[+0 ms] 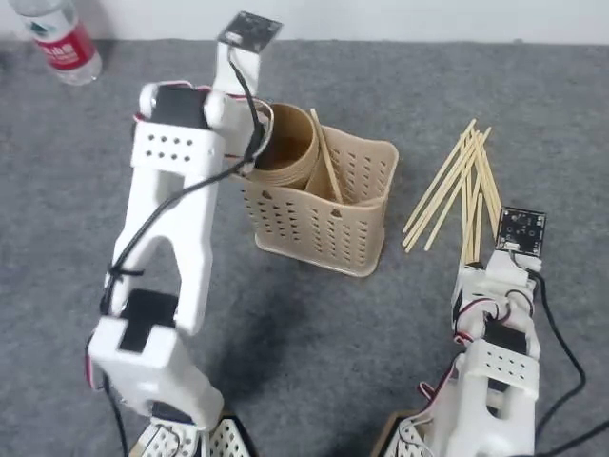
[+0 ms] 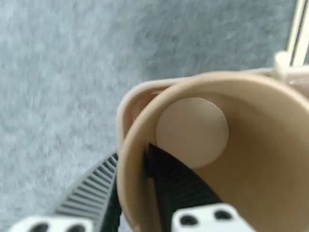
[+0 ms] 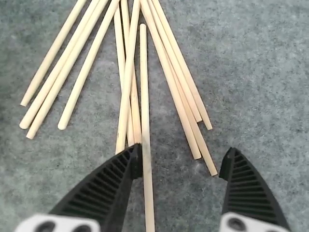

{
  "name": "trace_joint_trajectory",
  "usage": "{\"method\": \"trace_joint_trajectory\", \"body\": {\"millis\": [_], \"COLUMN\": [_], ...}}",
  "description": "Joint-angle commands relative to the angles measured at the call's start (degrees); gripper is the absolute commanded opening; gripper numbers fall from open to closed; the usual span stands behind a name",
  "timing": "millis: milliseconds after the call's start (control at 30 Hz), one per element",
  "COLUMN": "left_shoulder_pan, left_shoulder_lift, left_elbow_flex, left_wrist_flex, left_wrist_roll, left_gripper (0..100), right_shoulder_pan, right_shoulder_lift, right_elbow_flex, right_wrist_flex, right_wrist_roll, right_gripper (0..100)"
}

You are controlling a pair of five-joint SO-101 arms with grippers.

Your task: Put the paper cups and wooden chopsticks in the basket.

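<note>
Fingers of the left gripper (image 2: 131,155) pinch the wall of a paper cup (image 2: 260,159) (one finger inside, one outside). The cup sits in the basket (image 1: 324,224), beside one leaning chopstick (image 1: 326,157). The right gripper (image 3: 183,159) hangs spread over the loose wooden chopsticks (image 3: 130,72) fanned on the grey carpet (image 3: 270,58), one fingertip (image 3: 133,157) against a stick.

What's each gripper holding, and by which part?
The left gripper grips a cup by its wall, one finger inside, one outside. The right gripper is open over the chopsticks, holding nothing.
</note>
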Motion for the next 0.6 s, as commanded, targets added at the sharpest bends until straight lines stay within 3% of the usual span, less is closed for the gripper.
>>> {"method": "trace_joint_trajectory", "body": {"millis": [0,233,567], "left_shoulder_pan": [-6.33,-11.60,-4.66], "left_shoulder_lift": [9.85,5.45,-6.68], "left_elbow_flex": [-6.81,-6.29,-2.68], "left_wrist_flex": [7.47,7.56,7.56], "left_wrist_roll": [1.32,-0.26,1.58], "left_gripper": [1,1,1], "right_shoulder_pan": [-0.40,-0.40,-0.40], "right_shoulder_lift": [-1.10,-1.10,-1.10], "right_elbow_flex": [-0.53,-0.53,-0.53], "right_wrist_flex": [-1.19,-1.19,-1.19], "right_wrist_roll": [0.62,0.62,0.62], "right_gripper": [26.3,26.3,26.3]}}
